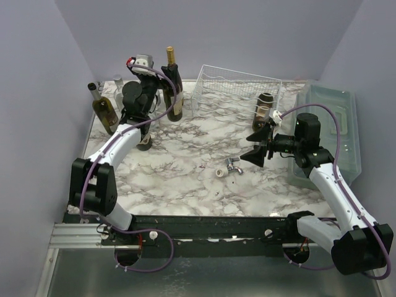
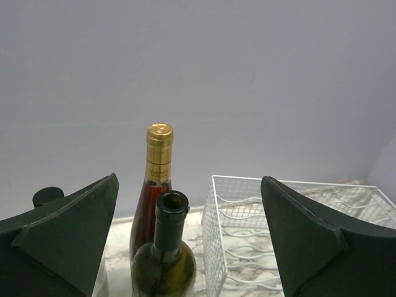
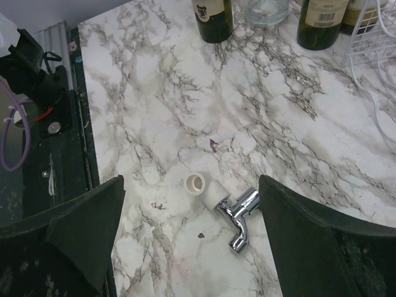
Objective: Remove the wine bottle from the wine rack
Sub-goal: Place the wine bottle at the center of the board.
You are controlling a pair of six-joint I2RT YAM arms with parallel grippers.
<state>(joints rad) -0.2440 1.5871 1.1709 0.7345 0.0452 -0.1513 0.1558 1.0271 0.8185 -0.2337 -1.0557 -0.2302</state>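
Note:
The white wire wine rack point(image 1: 238, 86) stands at the back middle; in the left wrist view point(image 2: 247, 235) its wavy cradles that show are bare. A dark bottle point(image 1: 265, 104) seems to lie at the rack's right end. A gold-capped bottle point(image 1: 172, 80) point(image 2: 158, 179) stands upright left of the rack, with an uncorked green bottle point(image 2: 166, 247) in front of it. My left gripper point(image 1: 162, 83) point(image 2: 189, 247) is open and empty, raised by these bottles and facing the back wall. My right gripper point(image 1: 252, 145) point(image 3: 192, 241) is open and empty above the table.
A chrome tap with a white fitting point(image 1: 230, 167) point(image 3: 226, 204) lies below the right gripper. Several more bottles point(image 1: 105, 112) stand at the back left. A translucent bin point(image 1: 331, 124) sits at the right edge. The walls are close behind and beside.

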